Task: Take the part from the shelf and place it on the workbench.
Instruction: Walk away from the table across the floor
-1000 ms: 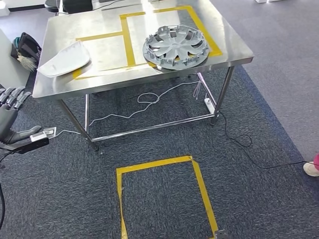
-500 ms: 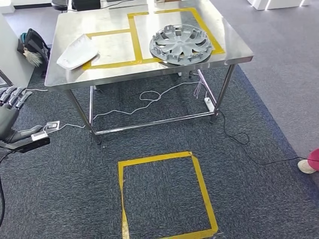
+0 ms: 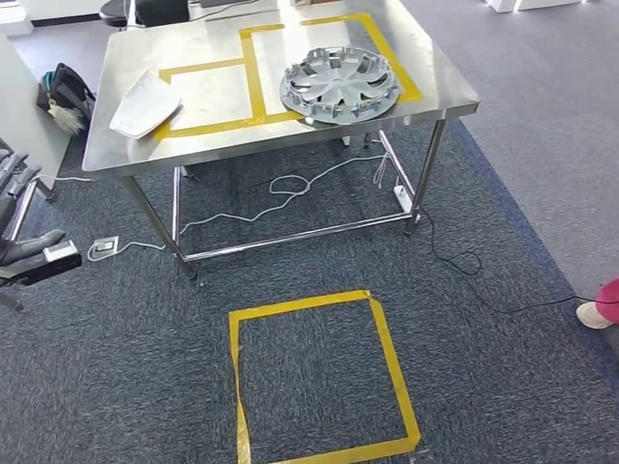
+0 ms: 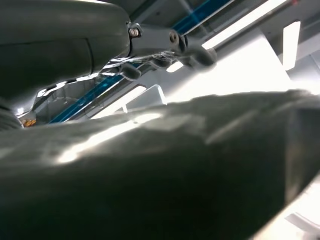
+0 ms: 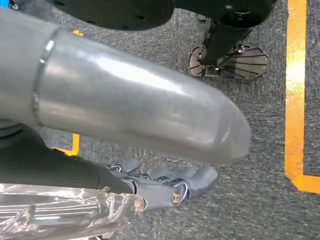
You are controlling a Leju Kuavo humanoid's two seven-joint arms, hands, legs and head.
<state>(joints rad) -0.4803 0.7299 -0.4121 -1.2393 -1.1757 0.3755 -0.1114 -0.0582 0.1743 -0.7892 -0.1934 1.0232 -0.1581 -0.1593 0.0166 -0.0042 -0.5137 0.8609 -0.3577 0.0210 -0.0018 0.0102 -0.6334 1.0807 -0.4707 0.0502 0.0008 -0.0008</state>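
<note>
One stainless-steel workbench (image 3: pixel 219 145) with a flat, glossy top and thin tubular legs stood ahead and to the right of the left hand (image 3: pixel 18 217), on dark, coarse-woven carpet (image 3: pixel 511 387); two yellow tape rectangles (image 3: pixel 248 68) were marked on its top, and one more yellow tape square (image 3: pixel 321 377) lay on the carpet, nearer and to the right of that hand; one round silver-grey wheel cover (image 3: pixel 340 84), with spoked, ribbed plastic and clips around its rim, lay flat on the bench's far right part, well apart from the hand; one smooth white shell-shaped part (image 3: pixel 144 102) lay on the bench's left part, the nearer of the two to the hand; the left hand hung at the picture's left edge with fingers apart and thumb out, holding nothing; the right hand (image 5: pixel 166 182) hung over the carpet, fingers lying side by side and gently curved, and whether it was closed I could not tell; against half a second earlier, the whole scene had shifted slightly leftward with the camera, and the left hand sat slightly higher and further out of frame.
</note>
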